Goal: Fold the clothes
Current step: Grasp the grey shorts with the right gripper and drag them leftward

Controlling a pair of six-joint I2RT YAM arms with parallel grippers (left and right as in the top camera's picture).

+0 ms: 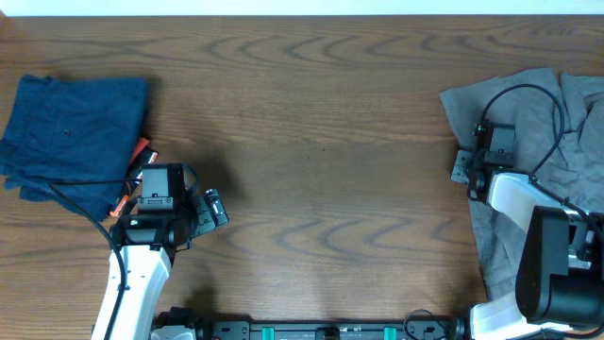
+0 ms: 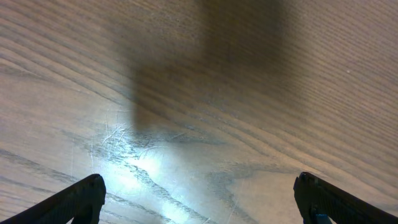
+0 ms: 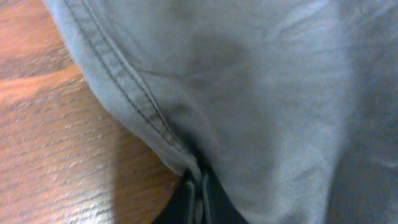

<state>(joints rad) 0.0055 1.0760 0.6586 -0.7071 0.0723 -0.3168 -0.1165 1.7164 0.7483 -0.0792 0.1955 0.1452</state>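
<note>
- The worktop point(image 1: 321, 142) is dark brown wood with a strong wavy grain.
- The shorts point(image 1: 528, 104) lie in a crumpled, unfolded heap at the worktop's right edge and run out of the overhead view on that side. They are plain mid-grey, with soft creases and a paler patch at the far right.
- Up close, the shorts point(image 3: 280, 93) show a smooth cotton weave. A hem with two rows of darker stitching runs slantwise down to the wood.
- A dark navy garment point(image 1: 75, 132) lies folded at the far left, well apart from the shorts.
- The right arm point(image 1: 547, 255) reaches over the grey heap. The right jaws are clenched on the stitched hem at the shorts' left border, with the cloth pinched between them.
- The left arm point(image 1: 142, 264) stands just beside the navy garment's lower right corner. The left jaws are spread wide and released, holding nothing, above bare wood.
- A small orange tag point(image 1: 142, 149) pokes out at the navy garment's right edge.
</note>
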